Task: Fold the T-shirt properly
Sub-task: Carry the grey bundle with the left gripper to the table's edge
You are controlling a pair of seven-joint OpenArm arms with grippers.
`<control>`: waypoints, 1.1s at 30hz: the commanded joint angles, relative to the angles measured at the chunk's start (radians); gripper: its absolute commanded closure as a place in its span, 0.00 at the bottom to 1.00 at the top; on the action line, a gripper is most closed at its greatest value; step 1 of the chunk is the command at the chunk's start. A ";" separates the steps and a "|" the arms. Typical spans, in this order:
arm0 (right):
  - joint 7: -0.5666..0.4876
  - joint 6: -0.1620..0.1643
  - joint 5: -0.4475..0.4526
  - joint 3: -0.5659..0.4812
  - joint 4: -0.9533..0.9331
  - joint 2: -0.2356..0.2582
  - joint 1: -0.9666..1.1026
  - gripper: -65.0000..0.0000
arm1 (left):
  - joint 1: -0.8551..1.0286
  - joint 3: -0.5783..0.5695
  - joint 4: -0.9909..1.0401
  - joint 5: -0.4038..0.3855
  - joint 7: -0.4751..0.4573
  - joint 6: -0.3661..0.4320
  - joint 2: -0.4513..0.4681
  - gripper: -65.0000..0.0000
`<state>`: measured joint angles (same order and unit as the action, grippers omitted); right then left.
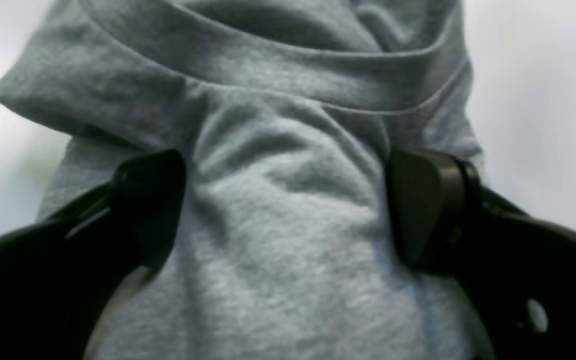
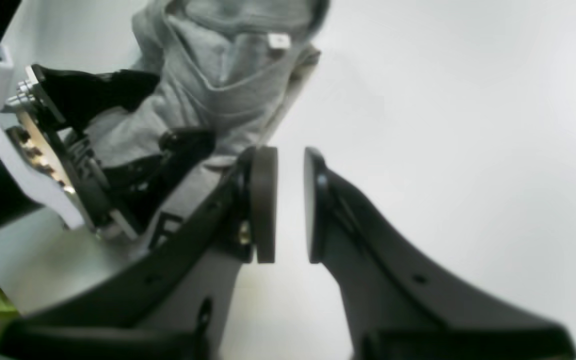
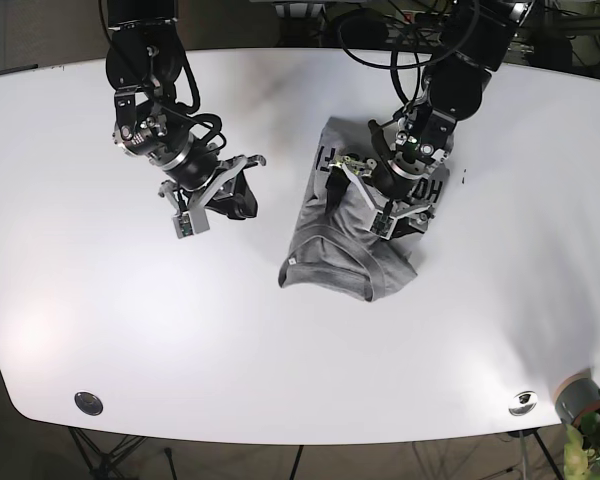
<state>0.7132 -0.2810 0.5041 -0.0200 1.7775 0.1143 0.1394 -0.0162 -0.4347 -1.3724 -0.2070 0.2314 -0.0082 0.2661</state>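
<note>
A grey T-shirt (image 3: 365, 235) with black lettering lies crumpled and partly folded on the white table (image 3: 130, 320), right of centre. My left gripper (image 3: 375, 205) is down on its upper part. In the left wrist view the jaws (image 1: 288, 205) stand wide apart with a mound of grey fabric (image 1: 288, 250) and the collar band between them. My right gripper (image 3: 238, 195) hovers to the left of the shirt, apart from it. Its pads (image 2: 290, 205) are almost together, with a narrow gap and nothing between. The shirt (image 2: 218, 80) and left arm show behind it.
Cables and arm bases (image 3: 400, 25) crowd the table's back edge. A small plant pot (image 3: 585, 400) stands beyond the front right corner. Two round fittings (image 3: 88, 403) (image 3: 523, 402) sit near the front edge. Bare white tabletop lies to the left and front.
</note>
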 commanded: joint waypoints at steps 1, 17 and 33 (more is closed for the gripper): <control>-0.016 -0.008 0.024 0.001 0.020 0.015 -0.017 0.88 | -0.012 0.033 0.078 -0.001 0.044 0.014 0.049 0.07; -0.016 -0.008 0.020 0.009 0.025 0.015 -0.021 0.88 | -0.014 0.428 0.416 0.005 0.050 -0.281 0.351 0.07; -0.016 -0.008 0.018 0.004 0.054 0.040 -0.028 0.88 | -0.014 0.558 0.687 -0.002 -0.074 -0.493 0.645 0.07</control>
<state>0.7177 -0.2813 0.5056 -0.0193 1.8072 0.1493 0.1307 -0.0189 0.0948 -0.6727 -0.2192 0.1585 -0.4706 0.8764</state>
